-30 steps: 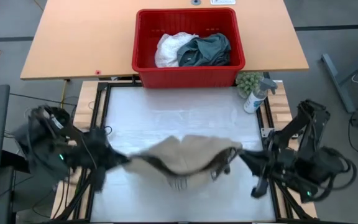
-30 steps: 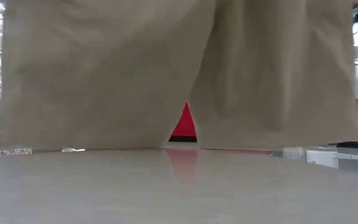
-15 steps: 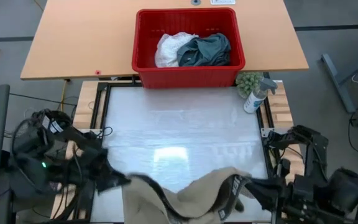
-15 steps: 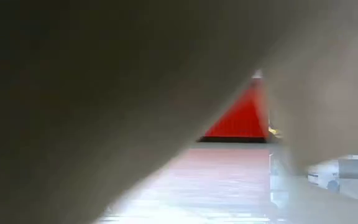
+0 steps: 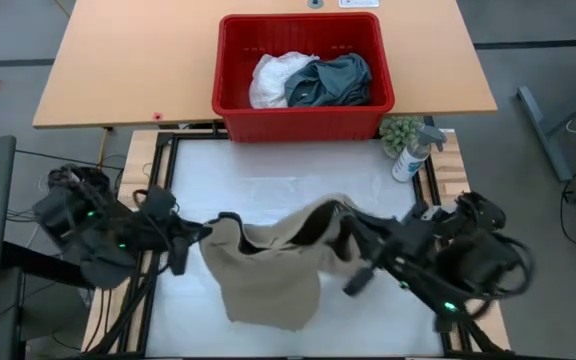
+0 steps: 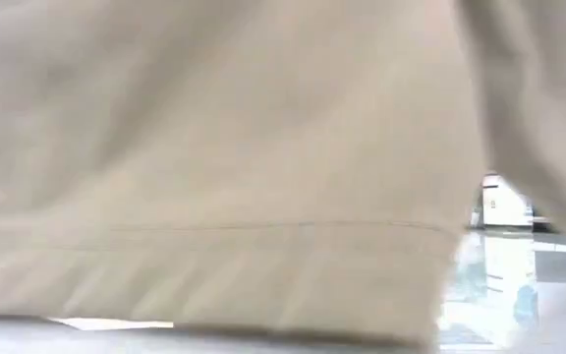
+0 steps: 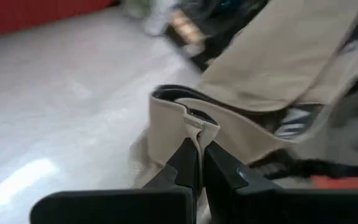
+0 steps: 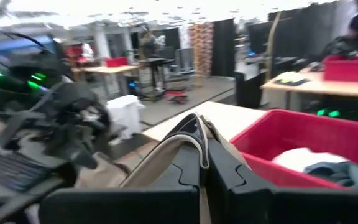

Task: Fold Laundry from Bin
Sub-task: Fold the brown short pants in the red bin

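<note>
A beige-khaki garment (image 5: 273,265) hangs between my two grippers over the white table (image 5: 298,180). My left gripper (image 5: 206,232) is shut on the garment's left upper end. My right gripper (image 5: 351,232) is shut on its right upper end. The dark-lined top edge (image 5: 298,222) sags between them. In the low view the beige cloth (image 6: 214,147) fills the picture, its hem (image 6: 214,295) low over the table. The red bin (image 5: 303,118) stands at the far edge, and in it lie a white garment (image 5: 273,78) and a dark teal-green one (image 5: 333,80). My left gripper pinches a folded bit of the garment's top edge (image 7: 194,127) between its two fingers, slanting down from the table's left. The cloth hangs below and trails off toward the right arm. My right gripper pinches the top edge (image 8: 197,127) between its fingers, about level, from the table's right. The cloth drapes down over the fingers.
A spray bottle (image 5: 413,155) and a small green plant (image 5: 400,132) stand at the table's far right corner. A wooden table (image 5: 118,60) bears the bin. Bare white table lies between the garment and the bin.
Both grippers swung the garment toward the table's near edge and then back toward the far side and up. My right gripper has ended farther toward the table's left than before. The top edge now sags less widely and the cloth trails toward the near edge.
</note>
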